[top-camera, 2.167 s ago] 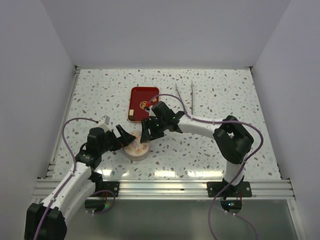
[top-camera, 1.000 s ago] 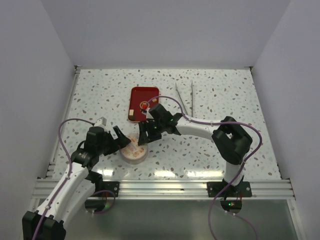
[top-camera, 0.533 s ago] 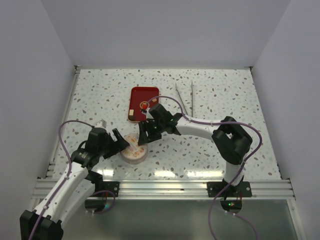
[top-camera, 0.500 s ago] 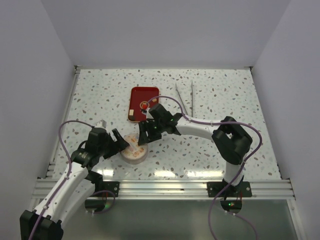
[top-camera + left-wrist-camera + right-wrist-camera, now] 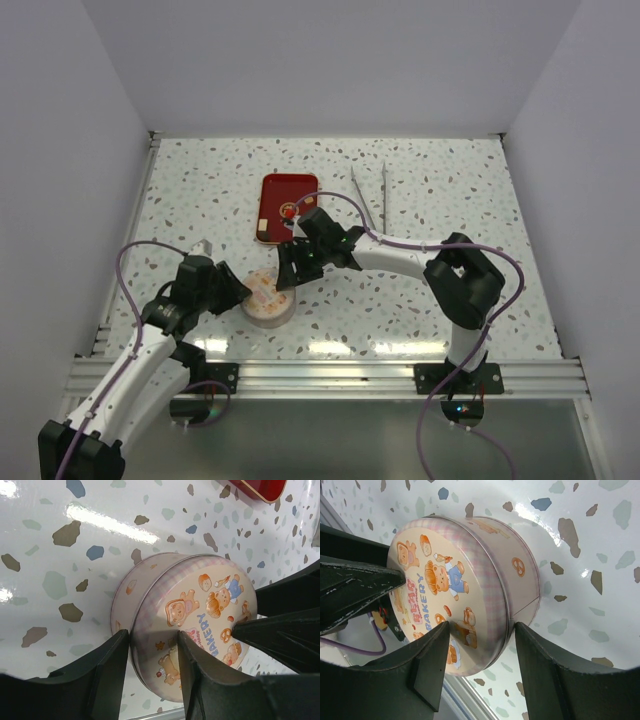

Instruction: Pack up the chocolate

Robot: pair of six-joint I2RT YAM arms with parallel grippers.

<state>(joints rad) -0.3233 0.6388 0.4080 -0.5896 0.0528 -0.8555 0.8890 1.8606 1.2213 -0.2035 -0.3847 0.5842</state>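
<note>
both arms are on the round bakery tin (image 5: 268,300) at the lower left of the top view, near the front edge of the speckled table (image 5: 450,180). its printed lid (image 5: 200,625) is on, so nothing inside shows.

the left gripper (image 5: 154,637) comes at it from the left, fingers part way apart and straddling the near edge of the lid; whether they bite on it or just rest there, i cannot tell. the right gripper (image 5: 482,627) meets the tin from the upper right, fingers likewise apart across the rim, and here too i cannot tell if they clamp.

the red tray (image 5: 285,190) sits above the tin in the top view, close behind the right gripper. one small pale piece (image 5: 261,232), a chocolate by the look of it, lies at the tray's lower left corner; no other chocolate shows anywhere.

my read: the packing is close to its end. the tin is covered and the tray is nearly bare. what is left is pressing the lid home, and that stray piece, if it belongs inside, would need the lid off again.
</note>
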